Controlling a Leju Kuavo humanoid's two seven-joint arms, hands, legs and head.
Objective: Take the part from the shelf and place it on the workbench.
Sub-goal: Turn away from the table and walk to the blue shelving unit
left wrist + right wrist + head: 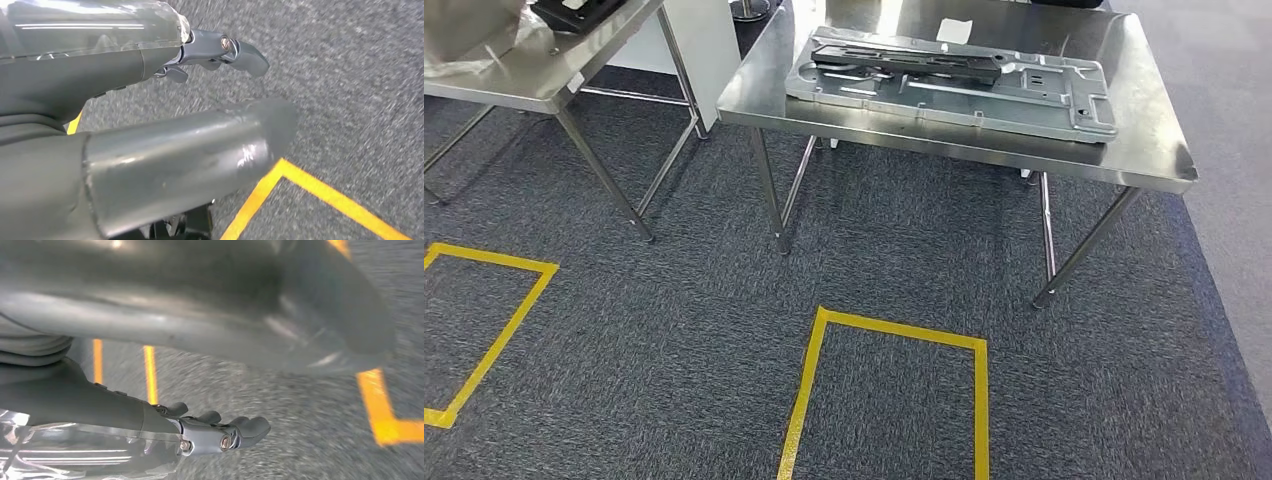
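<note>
Floor: dark grey carpet (674,330) marked with yellow tape rectangles (894,335), one in front of the bench and another toward the left edge of the head view.
Bench: a stainless steel bench (1154,150) on thin metal legs stands beyond the tape rectangle.
Part: a large flat grey sheet-metal part (1044,100) lies across the middle of the bench top, reaching toward its right edge, with a long dark piece (904,60) resting on its far-left portion.
Paper: a small white slip (955,30) sits near the far edge of the bench.
Second bench: another steel bench (534,75) stands to the left, carrying a dark object (574,12) at its far side.
Left hand: the left hand (210,100) hangs over the carpet, thumb and fingers apart, holding nothing.
Right hand: the right hand (220,432) hangs over the carpet near the yellow tape, fingers extended and apart from the thumb, holding nothing.
</note>
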